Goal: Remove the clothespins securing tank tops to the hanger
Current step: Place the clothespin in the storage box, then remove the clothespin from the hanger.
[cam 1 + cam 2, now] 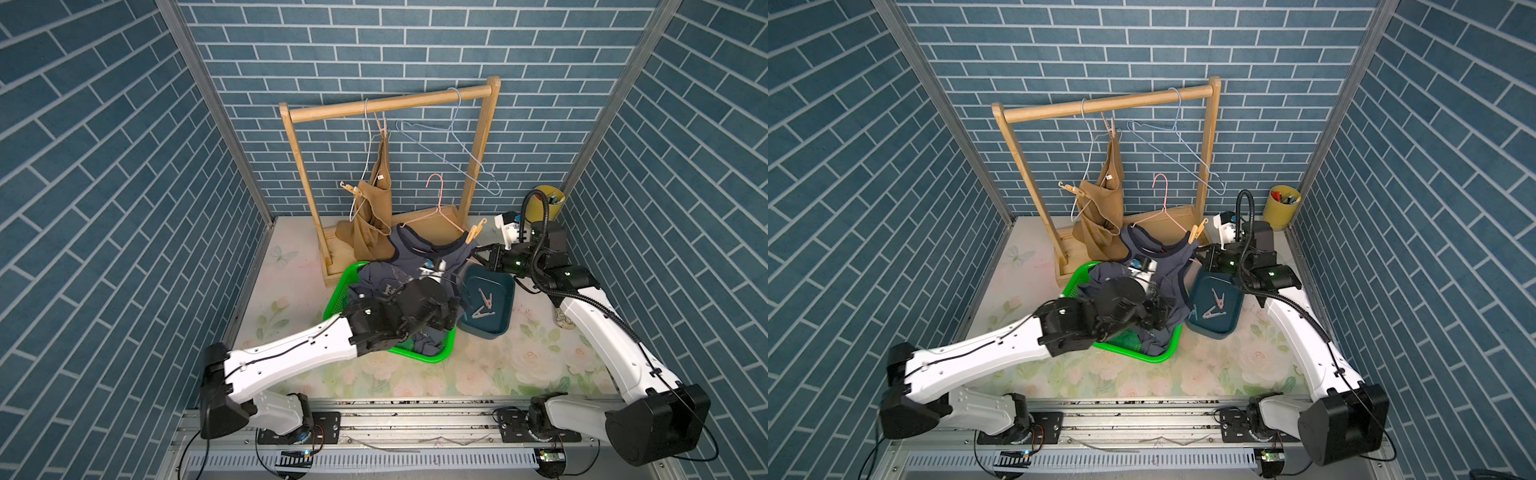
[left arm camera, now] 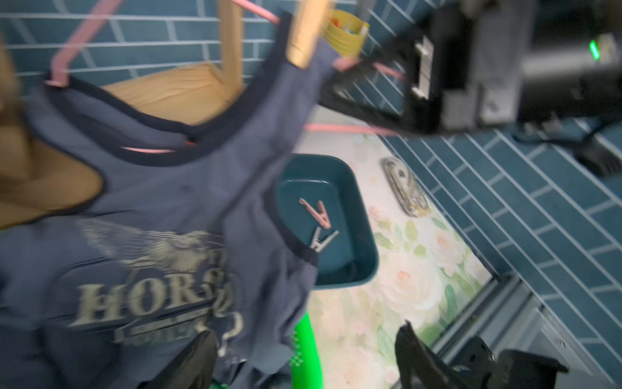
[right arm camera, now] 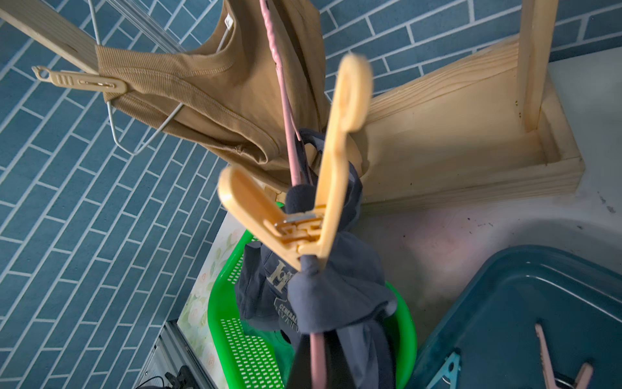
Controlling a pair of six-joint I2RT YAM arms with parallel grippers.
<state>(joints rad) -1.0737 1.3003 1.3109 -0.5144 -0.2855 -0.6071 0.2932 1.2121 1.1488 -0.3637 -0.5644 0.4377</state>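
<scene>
A grey-blue tank top (image 1: 432, 253) hangs from a pink hanger (image 1: 436, 195) and droops into the green basket (image 1: 336, 299). A tan-yellow clothespin (image 1: 475, 232) (image 3: 303, 215) pins its strap to the hanger's right end. My right gripper (image 1: 478, 254) (image 3: 316, 363) is shut on the pink hanger wire just beside that pin. My left gripper (image 1: 455, 311) (image 2: 303, 350) is open over the basket's right side, with nothing between its fingers. A tan-brown tank top (image 1: 374, 208) hangs on a white hanger, held by a pink clothespin (image 1: 384, 129) and a tan one (image 1: 351, 189).
A teal tray (image 1: 498, 291) to the right of the basket holds a pink clothespin (image 1: 485, 298) and a pale one (image 1: 482, 312). The wooden rack (image 1: 395, 102) stands behind with an empty blue hanger (image 1: 457, 145). A yellow cup (image 1: 548, 203) sits in the back right corner.
</scene>
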